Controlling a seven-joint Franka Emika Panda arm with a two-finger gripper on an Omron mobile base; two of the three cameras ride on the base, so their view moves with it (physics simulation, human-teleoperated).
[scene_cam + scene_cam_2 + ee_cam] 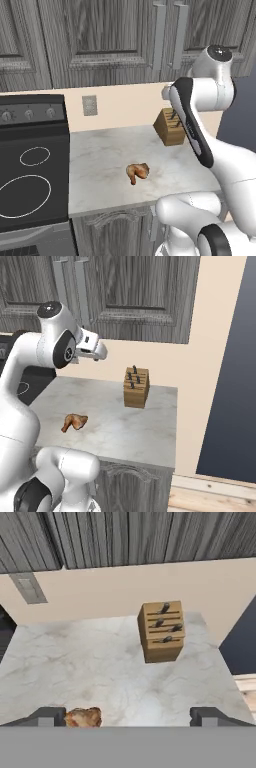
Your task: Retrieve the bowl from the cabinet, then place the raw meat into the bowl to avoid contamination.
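At the bottom of the hand view, the gripper (128,716) is being held with its fingertips (47,716) spread wide, nothing between them. The raw meat (137,172) is lying on the marble counter (100,155), just below the centre of the left base view, well apart from the wooden knife block (170,127) standing farther back against the wall. Across the top, the cabinet (100,35) is being shown with its doors closed.

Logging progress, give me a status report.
End effector open, empty. Golden-brown raw chicken piece on marble counter. Grey wood-grain cabinet doors shut.
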